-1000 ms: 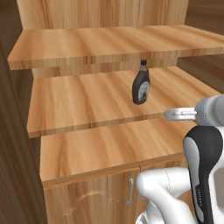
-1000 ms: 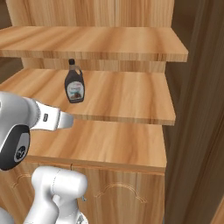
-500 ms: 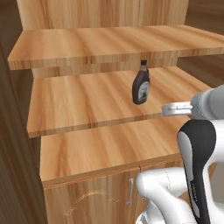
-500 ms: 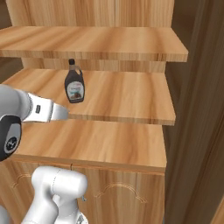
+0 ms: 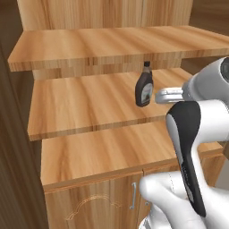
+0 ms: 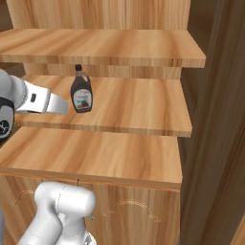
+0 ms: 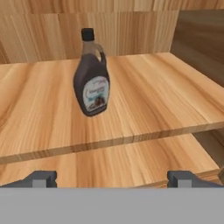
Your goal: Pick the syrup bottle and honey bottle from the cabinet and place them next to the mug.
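While the gripper (image 7: 112,178) hangs in front of the cabinet (image 6: 119,48), jaws spread wide and empty, the syrup bottle (image 7: 91,74) stands upright on the middle shelf (image 5: 85,105), apart from the fingertips (image 7: 43,178). From the base views, the arm reaches toward that bottle from the shelf's front edge.

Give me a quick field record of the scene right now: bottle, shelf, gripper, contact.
syrup bottle: upright on the middle shelf, black cap on, pale label facing the hand camera
cabinet: open plank shelves above, panelled doors with thin metal handles below
gripper: open, fingertips wide apart, aimed at the shelf in front of the bottle
contact: none; a clear gap between the fingertips and the bottle
bottle offset: left of centre in the hand view
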Available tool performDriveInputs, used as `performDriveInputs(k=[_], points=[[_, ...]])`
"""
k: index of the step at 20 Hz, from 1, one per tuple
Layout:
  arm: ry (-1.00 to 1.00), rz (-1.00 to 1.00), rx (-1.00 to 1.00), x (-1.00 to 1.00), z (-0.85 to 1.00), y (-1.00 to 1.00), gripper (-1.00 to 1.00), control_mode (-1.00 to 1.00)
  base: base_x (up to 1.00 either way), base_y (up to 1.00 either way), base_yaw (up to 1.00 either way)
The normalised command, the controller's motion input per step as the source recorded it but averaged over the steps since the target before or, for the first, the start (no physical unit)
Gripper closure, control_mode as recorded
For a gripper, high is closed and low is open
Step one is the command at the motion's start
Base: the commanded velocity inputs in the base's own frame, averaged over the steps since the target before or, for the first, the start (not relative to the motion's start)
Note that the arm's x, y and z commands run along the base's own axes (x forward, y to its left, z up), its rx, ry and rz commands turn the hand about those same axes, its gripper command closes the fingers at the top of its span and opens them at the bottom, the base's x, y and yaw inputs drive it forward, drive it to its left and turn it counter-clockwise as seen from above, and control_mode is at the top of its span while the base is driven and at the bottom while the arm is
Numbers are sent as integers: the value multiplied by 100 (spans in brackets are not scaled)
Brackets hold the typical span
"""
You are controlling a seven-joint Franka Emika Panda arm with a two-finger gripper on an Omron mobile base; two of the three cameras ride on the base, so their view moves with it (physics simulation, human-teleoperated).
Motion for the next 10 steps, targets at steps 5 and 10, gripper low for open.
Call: performDriveInputs(k=[5,10], points=[[-11,0,0,17,-4,47,-100,-100,0,0,0],[-23,0,-1,25,-34,38,-100,-100,0,0,0]])
